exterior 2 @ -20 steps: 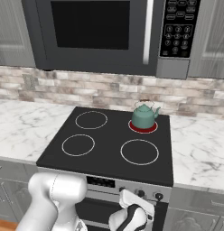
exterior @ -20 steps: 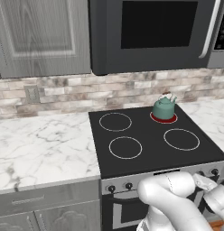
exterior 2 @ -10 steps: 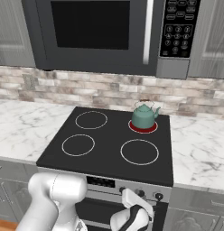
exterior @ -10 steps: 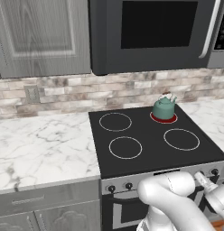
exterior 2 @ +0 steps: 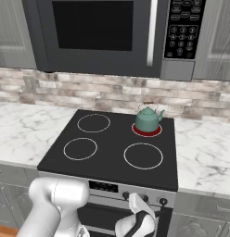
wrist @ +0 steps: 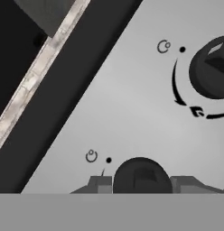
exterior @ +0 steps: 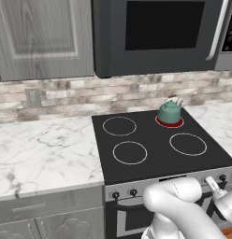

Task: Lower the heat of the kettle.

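Observation:
The teal-green kettle, with its whitish handle and knob, stands on the back right burner, whose ring glows red. My gripper is low against the stove's front control panel, far below the kettle. In the hand view a dark round knob sits between my two fingertips, which press against its sides, so the gripper is shut on it. A second knob, with an arrow arc around it, lies up and to the right. From the left base view my hand is at the panel's right end.
The black cooktop has three unlit burner rings. A microwave hangs above it. White marble counters flank the stove. Further knobs line the panel, with the oven door below them.

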